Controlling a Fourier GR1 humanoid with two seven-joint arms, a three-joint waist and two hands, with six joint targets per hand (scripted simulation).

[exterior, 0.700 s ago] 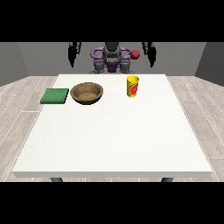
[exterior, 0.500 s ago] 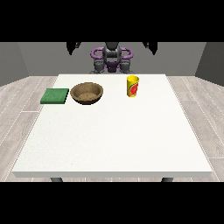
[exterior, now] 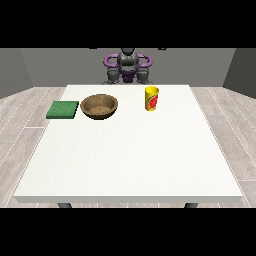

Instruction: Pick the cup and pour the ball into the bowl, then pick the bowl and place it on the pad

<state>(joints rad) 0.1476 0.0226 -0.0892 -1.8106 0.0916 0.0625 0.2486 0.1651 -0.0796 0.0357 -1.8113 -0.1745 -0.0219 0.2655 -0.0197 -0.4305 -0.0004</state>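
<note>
Hand at the view's right [exterior: 162, 48]: only a dark sliver shows at the upper edge of the scene, above the robot's shoulder; whether its fingers are released, clenched or grasping anything cannot be told.
Hand at the view's left [exterior: 93, 48]: again only a dark sliver at the upper edge. Its state cannot be told either.
Robot [exterior: 128, 66]: behind the far edge of the table, torso upright, purple rings at the shoulders.
Cup [exterior: 152, 98]: yellow with a red patch on its side, upright on the table, well below the sliver of the hand at the view's right and a little nearer the middle. No hand touches it, and what lies inside cannot be seen.
Bowl [exterior: 99, 106]: brown, upright on the table, well below the sliver of the hand at the view's left, apart from the cup.
Pad [exterior: 63, 109]: green and flat, just beside the bowl on the side away from the cup, not touching it.
Table [exterior: 128, 160]: white; all three things sit in its far part, towards the robot.
</note>
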